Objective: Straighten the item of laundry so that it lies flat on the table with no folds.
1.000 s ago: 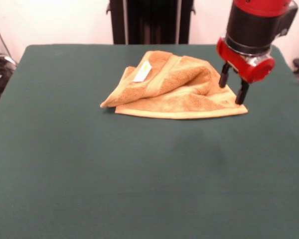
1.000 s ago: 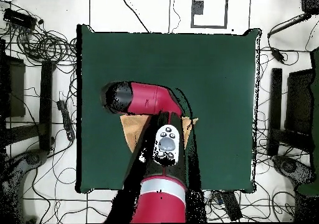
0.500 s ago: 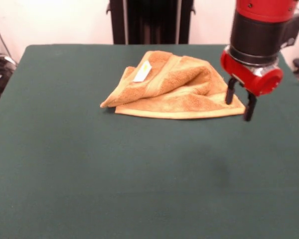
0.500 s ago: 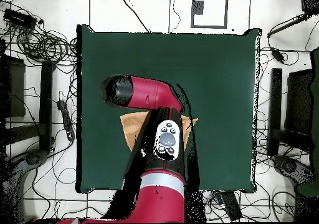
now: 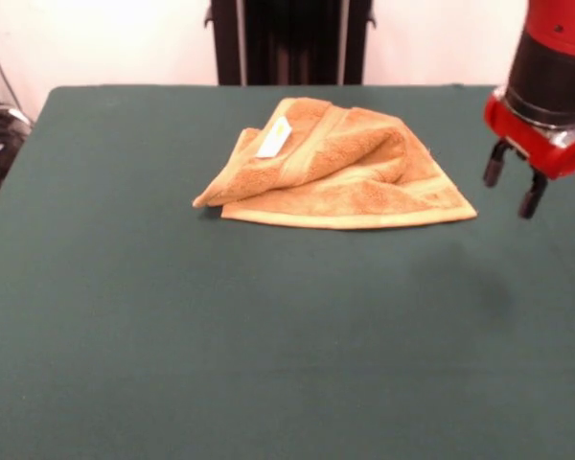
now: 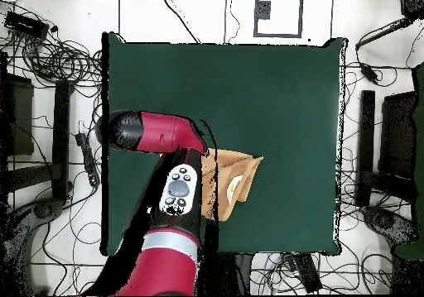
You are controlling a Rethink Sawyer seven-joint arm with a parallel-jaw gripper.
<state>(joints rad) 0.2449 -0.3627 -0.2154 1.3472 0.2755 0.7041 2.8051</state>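
From the front, my pincer [image 5: 517, 188] hangs in the air off to the right of the towel [image 5: 333, 168]. Its two black fingers [image 5: 494, 165] are spread apart with nothing between them, so it is open and empty. It is not touching the towel or the green bench [image 5: 220, 335]. There is a dark shadow on the bench under it. The towel sits toward the back of the bench, a bit right of the middle. It is not flat. The top part is folded over and bunched up in a hump, and a flat layer sticks out under it along the front edge and at the right corner. A small white label [image 5: 274, 138] shows on top, near the left side of the hump. From above, my big red and black arm [image 6: 170, 186] covers a lot, and I cannot see my pincer there at all. Only part of the towel [image 6: 234, 174] peeks out just to the right of my arm, near the bottom edge of the bench [image 6: 273, 87].
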